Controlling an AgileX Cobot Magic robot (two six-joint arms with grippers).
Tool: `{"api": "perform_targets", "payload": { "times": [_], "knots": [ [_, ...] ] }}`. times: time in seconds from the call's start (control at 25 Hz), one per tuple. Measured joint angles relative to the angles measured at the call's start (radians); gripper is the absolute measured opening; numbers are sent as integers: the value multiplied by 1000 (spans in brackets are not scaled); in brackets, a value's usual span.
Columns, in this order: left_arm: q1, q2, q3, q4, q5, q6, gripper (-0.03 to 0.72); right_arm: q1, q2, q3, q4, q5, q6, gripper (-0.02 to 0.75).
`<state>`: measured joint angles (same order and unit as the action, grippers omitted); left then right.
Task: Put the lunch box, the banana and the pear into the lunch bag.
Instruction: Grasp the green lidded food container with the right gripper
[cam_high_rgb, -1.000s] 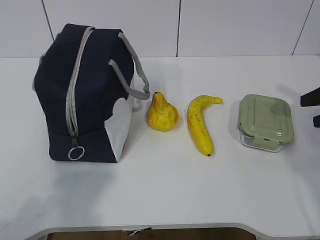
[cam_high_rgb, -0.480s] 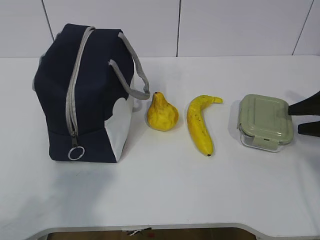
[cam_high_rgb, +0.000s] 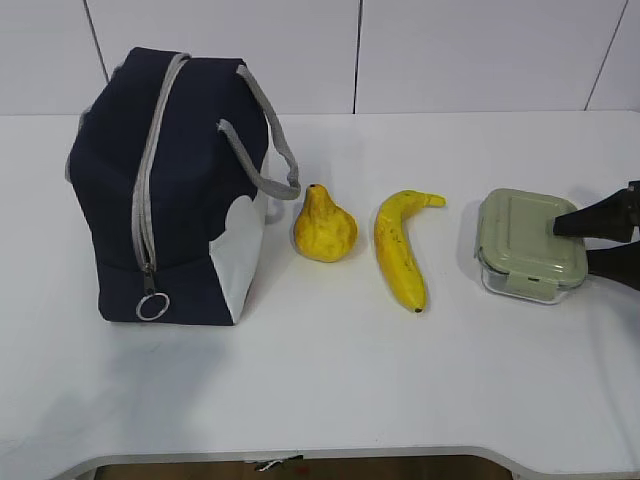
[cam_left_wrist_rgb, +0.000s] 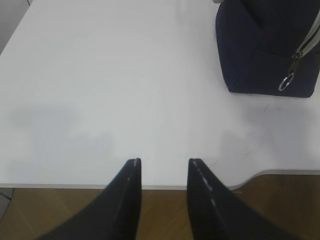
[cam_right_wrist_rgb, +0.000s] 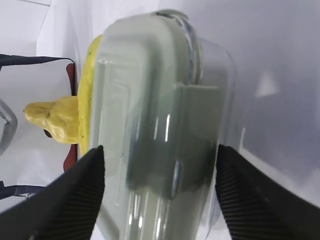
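Observation:
The lunch box (cam_high_rgb: 528, 243), clear with a sage-green lid, lies flat at the right of the table. My right gripper (cam_high_rgb: 575, 247) reaches in from the right, open, one finger over the lid's right end and one below the box's side. In the right wrist view the lunch box (cam_right_wrist_rgb: 160, 125) fills the gap of the right gripper (cam_right_wrist_rgb: 160, 149), with small gaps at both pads. The banana (cam_high_rgb: 398, 250) and the pear (cam_high_rgb: 324, 229) lie to its left. The navy lunch bag (cam_high_rgb: 190, 190) stands at the left, zipper shut. My left gripper (cam_left_wrist_rgb: 164, 161) is open and empty over the table's front edge.
The bag's ring pull (cam_left_wrist_rgb: 286, 82) hangs at the zipper's lower end, facing the front. Grey handles (cam_high_rgb: 270, 150) droop toward the pear. The white table (cam_high_rgb: 330, 380) ends at a curved front edge; a white wall stands behind.
My right gripper has come in from the right edge, moving left until its fingers straddle the lunch box's right end. The left arm and the objects have not moved.

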<state>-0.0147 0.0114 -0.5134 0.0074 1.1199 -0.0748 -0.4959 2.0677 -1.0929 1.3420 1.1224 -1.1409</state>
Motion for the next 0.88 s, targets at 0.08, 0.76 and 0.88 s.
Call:
{"api": "perform_targets", "payload": {
  "times": [0.08, 0.76, 0.88],
  "knots": [
    [0, 0, 0, -7, 0, 0, 237, 7, 19, 0, 4, -1, -8, 554],
    [-2, 0, 0, -7, 0, 0, 237, 14, 41, -6, 51, -3, -55, 424],
    [-2, 0, 0, -7, 0, 0, 236, 14, 41, -6, 52, -3, -55, 421]
  ]
}}
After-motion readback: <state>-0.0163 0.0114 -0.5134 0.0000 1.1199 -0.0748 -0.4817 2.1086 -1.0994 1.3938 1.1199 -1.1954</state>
